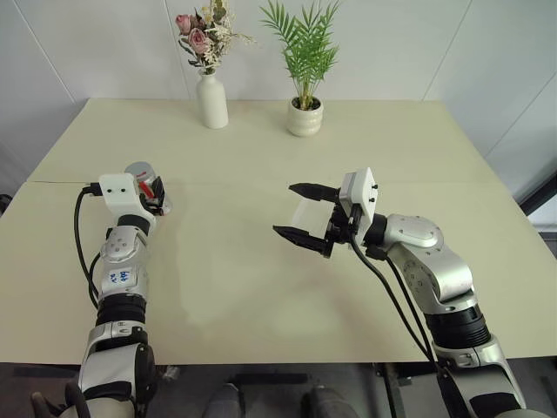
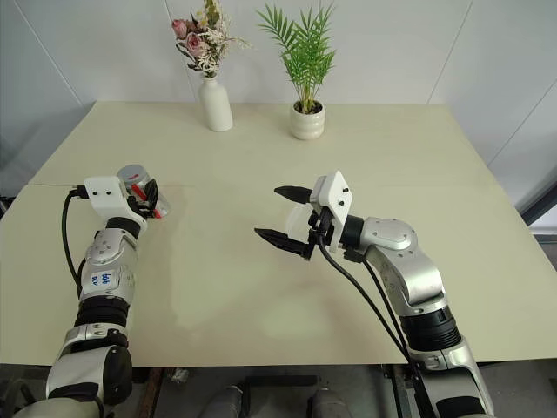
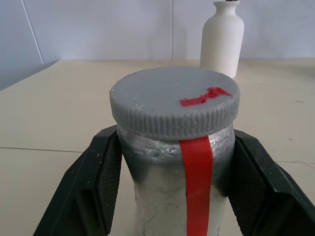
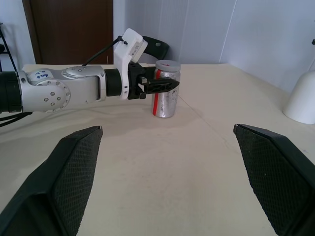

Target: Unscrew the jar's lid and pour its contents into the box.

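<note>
Your right gripper (image 1: 298,212) hangs mid-table, jaws wide apart, so swing it squarely over the grey lid (image 3: 174,102) while the left gripper (image 4: 166,84) keeps the jar (image 4: 165,100) clamped upright at the table's (image 1: 261,287) left side.

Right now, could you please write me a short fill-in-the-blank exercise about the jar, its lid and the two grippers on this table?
1. The left gripper is shut on the ____.
2. The lid sits ____ the jar, not yet removed.
3. The right gripper hangs above the table with its fingers ____.
4. The stripe down the jar's side is ____.

Missing words: jar; on; open; red
</note>
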Controlling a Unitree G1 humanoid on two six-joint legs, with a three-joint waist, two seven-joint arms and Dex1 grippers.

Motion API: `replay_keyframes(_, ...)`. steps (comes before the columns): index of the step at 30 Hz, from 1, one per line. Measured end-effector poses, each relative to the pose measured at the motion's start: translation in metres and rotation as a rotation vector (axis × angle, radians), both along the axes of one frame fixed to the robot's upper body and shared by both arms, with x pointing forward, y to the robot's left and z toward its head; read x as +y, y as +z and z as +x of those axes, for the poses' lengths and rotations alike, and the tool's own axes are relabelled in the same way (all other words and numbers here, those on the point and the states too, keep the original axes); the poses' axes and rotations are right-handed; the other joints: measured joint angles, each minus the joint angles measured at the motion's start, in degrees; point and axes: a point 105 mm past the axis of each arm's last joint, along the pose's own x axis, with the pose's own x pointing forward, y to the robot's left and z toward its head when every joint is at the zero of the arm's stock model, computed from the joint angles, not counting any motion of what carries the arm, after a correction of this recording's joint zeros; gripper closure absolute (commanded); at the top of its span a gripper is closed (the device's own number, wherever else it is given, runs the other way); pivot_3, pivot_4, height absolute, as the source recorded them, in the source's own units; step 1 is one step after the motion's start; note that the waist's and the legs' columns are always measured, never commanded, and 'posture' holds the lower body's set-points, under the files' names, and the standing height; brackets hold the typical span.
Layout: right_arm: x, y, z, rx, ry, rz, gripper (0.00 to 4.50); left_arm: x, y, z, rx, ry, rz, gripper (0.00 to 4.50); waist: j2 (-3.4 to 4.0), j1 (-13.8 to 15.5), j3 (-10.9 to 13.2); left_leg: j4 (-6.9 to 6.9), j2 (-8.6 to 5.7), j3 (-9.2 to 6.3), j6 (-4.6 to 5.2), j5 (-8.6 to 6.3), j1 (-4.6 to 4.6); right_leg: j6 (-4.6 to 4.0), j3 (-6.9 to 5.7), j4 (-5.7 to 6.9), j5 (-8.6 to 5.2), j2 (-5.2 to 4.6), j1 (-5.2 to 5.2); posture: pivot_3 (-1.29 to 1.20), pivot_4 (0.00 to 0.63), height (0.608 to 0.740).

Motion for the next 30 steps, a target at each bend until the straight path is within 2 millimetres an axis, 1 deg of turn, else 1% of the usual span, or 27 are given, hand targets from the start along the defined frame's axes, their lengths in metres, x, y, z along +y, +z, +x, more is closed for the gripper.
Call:
replay_keyframes(6, 0.000, 0.000, 0.000, 0.000, 0.004, -0.001, 0.00, -0.001, 0.000, 0.001, -0.004, -0.010, -0.003, 1.91, 0.00, 0.0, 0.0, 0.00, 0.00, 0.00, 0.00, 0.00, 0.00, 0.00, 0.00, 0.01, 0.00, 0.00, 0.00, 0.00, 0.150, 0.740)
replay_keyframes(9, 0.000, -0.002, -0.001, 0.006, 0.002, -0.002, 0.00, -0.006, 0.001, 0.001, -0.009, -0.088, -0.014, 1.91, 0.00, 0.1, 0.0, 0.00, 0.00, 0.00, -0.01, 0.01, 0.00, 0.00, -0.01, -0.01, 0.00, 0.00, 0.01, 0.00, 0.150, 0.740)
replay_keyframes(12, -0.002, -0.005, -0.001, 0.019, -0.001, -0.010, 0.00, -0.018, 0.005, -0.001, -0.018, -0.235, -0.029, 1.91, 0.00, 0.1, 0.0, -0.01, 0.00, 0.01, -0.07, 0.04, -0.03, 0.00, -0.01, -0.04, 0.00, 0.00, -0.01, 0.00, 0.150, 0.740)
replay_keyframes(13, -0.003, -0.005, -0.002, 0.023, 0.000, -0.014, 0.00, -0.024, 0.010, -0.005, -0.028, -0.318, -0.019, 1.91, -0.02, 0.1, 0.0, -0.04, 0.00, 0.01, -0.09, 0.05, -0.06, 0.00, -0.01, -0.06, 0.00, 0.00, -0.02, 0.00, 0.150, 0.740)
replay_keyframes(14, -0.006, -0.004, -0.003, 0.024, -0.004, -0.016, 0.00, -0.028, 0.015, -0.010, -0.032, -0.389, 0.001, 1.91, -0.05, 0.0, 0.0, -0.08, 0.00, 0.01, -0.12, 0.07, -0.06, 0.00, -0.01, -0.10, 0.00, 0.00, -0.02, 0.00, 0.150, 0.740)
replay_keyframes(16, -0.018, -0.004, -0.006, 0.039, -0.032, -0.022, 0.00, -0.039, 0.030, -0.027, -0.029, -0.602, 0.069, 1.91, -0.05, -0.1, 0.0, -0.22, 0.02, 0.05, -0.18, 0.09, -0.06, -0.01, 0.00, -0.22, 0.00, 0.01, -0.05, 0.00, 0.150, 0.740)
replay_keyframes(18, -0.027, -0.002, -0.006, 0.052, -0.065, -0.029, 0.00, -0.047, 0.045, -0.039, -0.038, -0.737, 0.094, 1.91, -0.05, -0.1, 0.0, -0.25, 0.04, 0.04, -0.19, 0.09, -0.06, -0.01, 0.00, -0.25, -0.01, 0.01, -0.05, 0.00, 0.150, 0.740)
replay_keyframes(20, -0.030, 0.002, -0.008, 0.066, -0.078, -0.030, 0.00, -0.057, 0.054, -0.049, -0.030, -0.862, 0.108, 1.91, -0.05, -0.1, 0.0, -0.25, 0.04, 0.04, -0.08, 0.04, -0.04, -0.01, 0.02, -0.27, -0.01, 0.00, -0.03, 0.00, 0.150, 0.740)
replay_keyframes(22, -0.031, 0.005, -0.012, 0.084, -0.083, -0.042, 0.00, -0.073, 0.054, -0.059, 0.014, -0.998, 0.152, 1.91, -0.05, -0.1, 0.0, -0.23, 0.02, 0.04, -0.04, 0.01, -0.05, -0.02, 0.03, -0.27, -0.01, -0.01, -0.02, 0.00, 0.150, 0.740)
replay_keyframes(25, -0.030, 0.014, -0.014, 0.099, -0.107, -0.040, 0.00, -0.101, 0.046, -0.072, 0.073, -1.189, 0.204, 1.91, -0.05, -0.1, 0.0, -0.20, 0.01, 0.04, 0.01, -0.01, -0.05, -0.02, 0.06, -0.28, 0.00, -0.02, -0.01, 0.00, 0.150, 0.740)
replay_keyframes(28, -0.024, 0.028, -0.014, 0.078, -0.124, -0.029, 0.00, -0.119, 0.037, -0.077, 0.101, -1.283, 0.209, 1.91, -0.05, -0.4, 0.0, -0.21, 0.03, 0.03, 0.04, -0.03, -0.04, -0.02, 0.07, -0.25, 0.00, 0.00, -0.04, 0.00, 0.150, 0.740)
replay_keyframes(30, -0.019, 0.033, -0.010, 0.084, -0.146, -0.024, 0.00, -0.130, 0.034, -0.077, 0.102, -1.324, 0.206, 1.91, -0.05, -0.4, 0.0, -0.22, 0.03, 0.02, 0.05, -0.03, -0.06, -0.02, 0.08, -0.27, 0.00, 0.00, -0.07, 0.00, 0.150, 0.740)
